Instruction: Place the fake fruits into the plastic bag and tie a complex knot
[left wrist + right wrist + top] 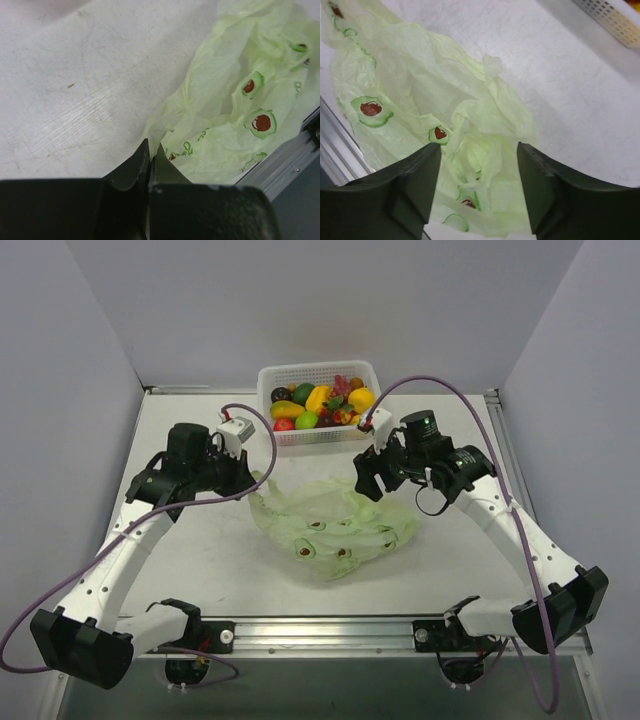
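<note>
Left claw [150, 147] pinches the plastic bag [225, 100] rim, right claw [479, 147] gapes over it: bag-opening, seemingly; next, a grip opposite before fake fruits [318, 400] load.

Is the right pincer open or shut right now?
Open: the right pincer has its fingers wide apart above the plastic bag, with nothing gripped between them.
</note>
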Motion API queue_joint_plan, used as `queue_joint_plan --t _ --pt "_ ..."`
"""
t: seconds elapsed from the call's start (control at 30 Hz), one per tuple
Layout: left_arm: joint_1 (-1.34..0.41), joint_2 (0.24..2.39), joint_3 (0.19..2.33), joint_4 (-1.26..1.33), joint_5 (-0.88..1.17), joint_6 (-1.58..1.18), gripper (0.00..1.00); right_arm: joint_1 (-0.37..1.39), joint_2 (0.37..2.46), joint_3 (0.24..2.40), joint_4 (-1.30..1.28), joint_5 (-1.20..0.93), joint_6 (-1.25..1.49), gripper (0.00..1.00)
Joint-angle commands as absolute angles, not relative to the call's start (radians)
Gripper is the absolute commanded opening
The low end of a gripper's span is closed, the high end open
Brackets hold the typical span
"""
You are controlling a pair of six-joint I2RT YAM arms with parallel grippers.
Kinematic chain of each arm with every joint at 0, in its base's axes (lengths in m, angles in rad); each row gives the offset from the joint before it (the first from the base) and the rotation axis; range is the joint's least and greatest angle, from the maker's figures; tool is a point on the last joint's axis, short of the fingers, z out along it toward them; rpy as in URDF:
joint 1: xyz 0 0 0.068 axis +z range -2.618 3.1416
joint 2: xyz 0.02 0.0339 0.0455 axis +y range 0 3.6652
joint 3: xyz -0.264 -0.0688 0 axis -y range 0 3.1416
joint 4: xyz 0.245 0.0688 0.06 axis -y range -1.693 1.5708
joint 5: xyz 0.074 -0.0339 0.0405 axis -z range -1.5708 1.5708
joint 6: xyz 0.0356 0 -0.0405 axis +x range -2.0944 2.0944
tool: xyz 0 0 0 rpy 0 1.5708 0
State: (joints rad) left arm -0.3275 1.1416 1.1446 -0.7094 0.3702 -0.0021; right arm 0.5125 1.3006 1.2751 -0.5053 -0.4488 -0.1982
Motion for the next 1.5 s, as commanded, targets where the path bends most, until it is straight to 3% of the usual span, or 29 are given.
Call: queue_joint_plan --t 0.0,0.03,0.13,0.37,0.63,0.87,0.97,1.07,1.1,1.17,1.3,1.37,1.47 --pt "-0.333 1.124 1.16 -0.661 0.436 -0.125 0.0 0.505 1.309 1.311 -0.557 -0.29 -0.21 0.66" --pt "-0.336 1.12 1.164 -0.654 0.44 -0.147 0.0 0.496 1.302 1.321 -0.558 -0.272 -0.192 0.71" --pt "-0.339 1.121 1.19 -0.646 0.43 -0.23 0.0 0.454 1.281 1.35 -0.565 -0.244 -0.12 0.73" --pt "-0.345 1.109 1.16 -0.604 0.454 -0.256 0.0 0.463 1.302 1.264 -0.534 -0.354 0.04 0.65" --pt "-0.348 1.121 1.169 -0.597 0.439 -0.238 0.0 0.638 1.453 1.259 -0.482 -0.195 0.04 0.67" --pt "-0.348 1.117 1.174 -0.597 0.434 -0.226 0.0 0.657 1.595 1.212 -0.485 -0.143 0.055 0.65" --pt "-0.348 1.112 1.167 -0.6 0.431 -0.212 0.0 0.643 1.612 1.193 -0.486 -0.147 0.057 0.51" --pt "-0.341 1.101 1.16 -0.603 0.414 -0.164 0.0 0.579 1.592 1.215 -0.494 -0.181 0.049 0.06" --pt "-0.336 1.095 1.16 -0.609 0.394 -0.117 0.0 0.548 1.583 1.233 -0.506 -0.199 0.038 0.0" --pt "-0.315 1.075 1.181 -0.604 0.26 -0.083 0.0 0.482 1.546 1.29 -0.567 -0.25 -0.026 0.0" --pt "-0.171 1.107 1.326 -0.545 0.236 -0.008 0.0 0.208 1.471 1.509 -0.655 -0.432 -0.092 0.0" --pt "-0.128 1.161 1.487 -0.552 0.277 -0.009 0.0 0.112 1.442 1.668 -0.67 -0.567 -0.077 0.0" --pt "-0.083 1.183 1.627 -0.525 0.509 -0.086 0.0 0.003 1.361 1.766 -0.617 -0.742 0.0 0.0"
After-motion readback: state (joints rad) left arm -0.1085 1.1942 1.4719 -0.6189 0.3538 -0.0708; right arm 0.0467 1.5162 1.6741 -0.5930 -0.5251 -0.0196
